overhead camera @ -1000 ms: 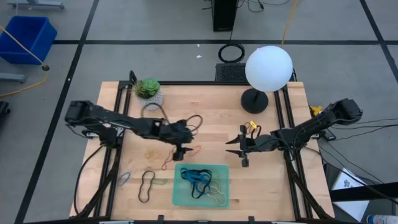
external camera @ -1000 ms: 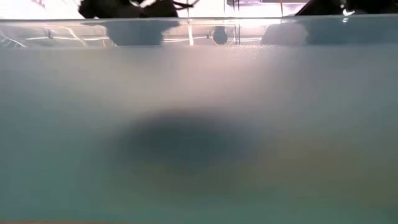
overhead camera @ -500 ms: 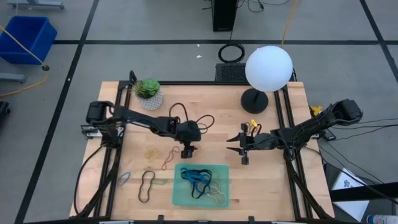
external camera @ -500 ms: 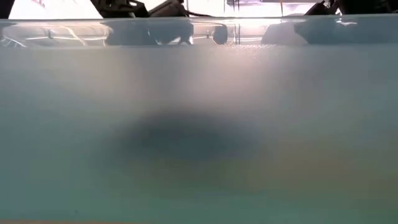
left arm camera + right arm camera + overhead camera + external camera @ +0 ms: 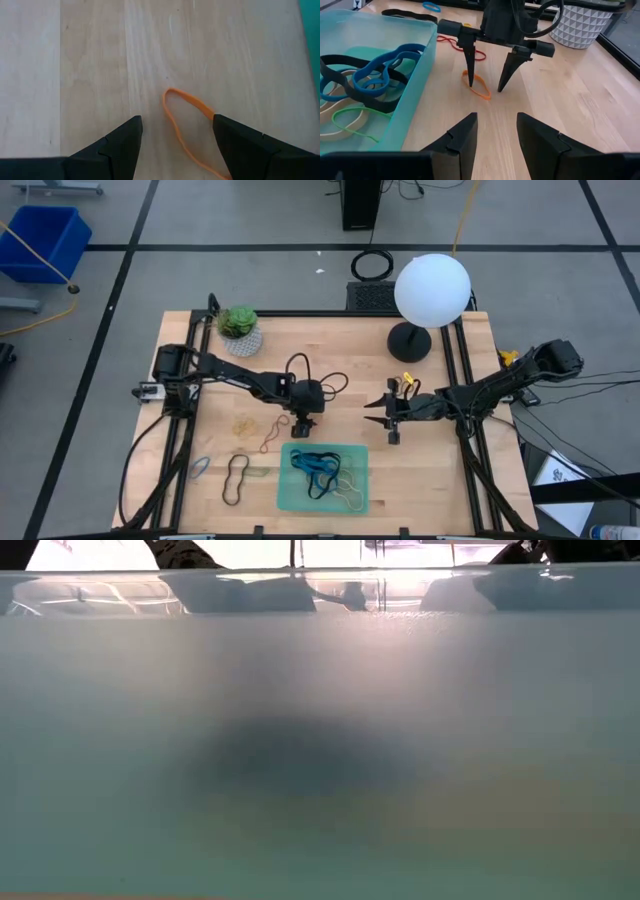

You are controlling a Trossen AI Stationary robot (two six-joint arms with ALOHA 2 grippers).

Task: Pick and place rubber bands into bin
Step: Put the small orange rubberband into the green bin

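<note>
We're lined up on the orange band: a thin, floppy loop lying flat on the table, next to no weight and no stiffness. We expect it to sag and stretch once lifted, and it could snag or snap back if only one strand is caught near a fingertip. Best hold, we think, is across the loop's near end, where both strands run close together, pinched low against the wood so the tips get under it.

The left gripper hangs point-down over the band, jaws wide apart, holding nothing. In the right wrist view one fingertip stands right at the band's left side, maybe just touching it; the other comes down just beside the loop on bare wood. In the left wrist view the band's curved end sits between the fingers, nearer one than the other, so the straddle is off-centre. We'd want it centred before closing.

The bin is just beside the left gripper, its near wall close to the band. It already holds blue, black, tan and yellow-green rubber bands. More loops lie on the table beyond the left gripper.

The right gripper waits opposite the left, fingers spread, empty, touching nothing.
</note>
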